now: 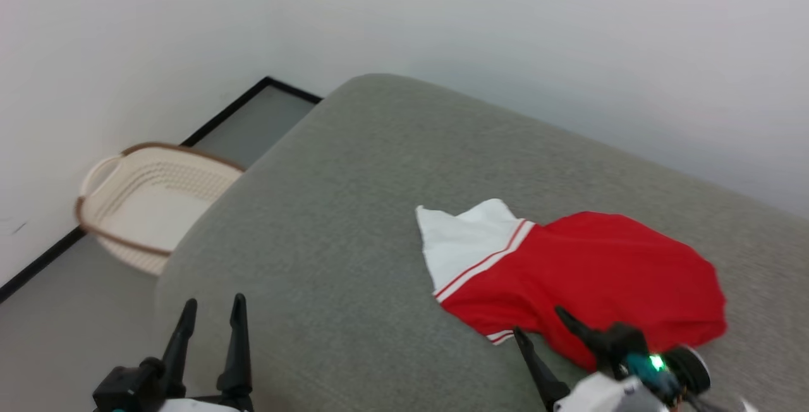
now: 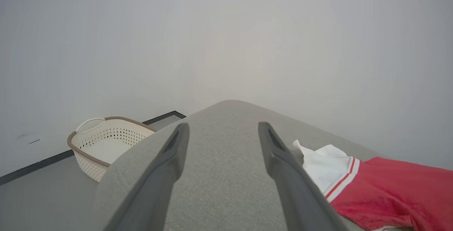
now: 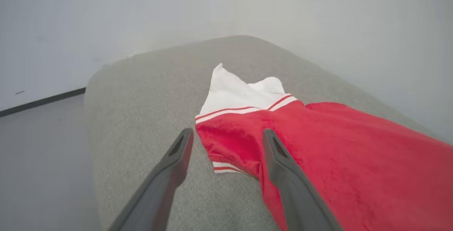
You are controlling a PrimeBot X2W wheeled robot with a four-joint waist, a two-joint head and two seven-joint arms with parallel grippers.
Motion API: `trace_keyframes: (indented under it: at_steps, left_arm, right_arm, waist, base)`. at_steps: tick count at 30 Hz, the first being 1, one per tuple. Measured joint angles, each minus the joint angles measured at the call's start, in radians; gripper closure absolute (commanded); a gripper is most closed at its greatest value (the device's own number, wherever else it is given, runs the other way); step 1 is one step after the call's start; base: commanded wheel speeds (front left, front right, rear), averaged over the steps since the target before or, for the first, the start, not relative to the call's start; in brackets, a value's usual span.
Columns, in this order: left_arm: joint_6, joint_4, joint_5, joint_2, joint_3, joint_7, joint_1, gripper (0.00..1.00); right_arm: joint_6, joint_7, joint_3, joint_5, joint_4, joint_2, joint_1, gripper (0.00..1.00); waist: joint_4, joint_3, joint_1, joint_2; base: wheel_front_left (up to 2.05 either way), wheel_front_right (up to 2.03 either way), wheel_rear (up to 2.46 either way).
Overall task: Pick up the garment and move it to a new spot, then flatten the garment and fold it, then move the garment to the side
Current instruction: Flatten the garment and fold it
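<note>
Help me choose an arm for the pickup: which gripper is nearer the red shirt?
Right. The right gripper is open at the shirt's near edge, one finger over the red cloth. The left gripper is open far to its left, above bare grey cushion.

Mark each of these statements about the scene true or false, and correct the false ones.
1. The garment lies bunched on the grey cushion. True.
2. The right gripper is shut on the garment. False: its jaws stand open at the garment's near edge and hold nothing.
3. The left gripper is open over bare cushion, apart from the garment. True.
4. The basket sits on the cushion beside the garment. False: it stands on the floor, off the cushion's left side.
</note>
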Motion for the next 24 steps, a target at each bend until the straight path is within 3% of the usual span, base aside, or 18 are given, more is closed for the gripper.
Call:
trace_keyframes:
  at_steps: [11,19,24]
  left_arm:
    - [-0.001,-0.028,-0.024,-0.036,0.004,0.0,0.001,0.0]
    - [-0.001,-0.043,-0.044,-0.047,0.001,0.0,0.005,0.0]
    - [-0.001,-0.045,-0.069,-0.048,-0.012,0.0,0.0,0.0]
  right_arm:
    - [0.0,0.453,0.127,0.122,0.038,-0.136,-0.205,0.0]
    - [0.0,0.63,0.181,0.113,0.092,-0.168,-0.315,0.0]
    - [0.0,0.689,0.212,0.113,0.17,-0.147,-0.392,0.0]
  waist:
    - [0.05,0.072,0.0,0.0]
    - [0.064,0.112,0.0,0.0]
    - [0.072,0.138,0.0,0.0]
  base:
    - [0.0,0.0,0.0]
    - [0.0,0.0,0.0]
    - [0.0,0.0,0.0]
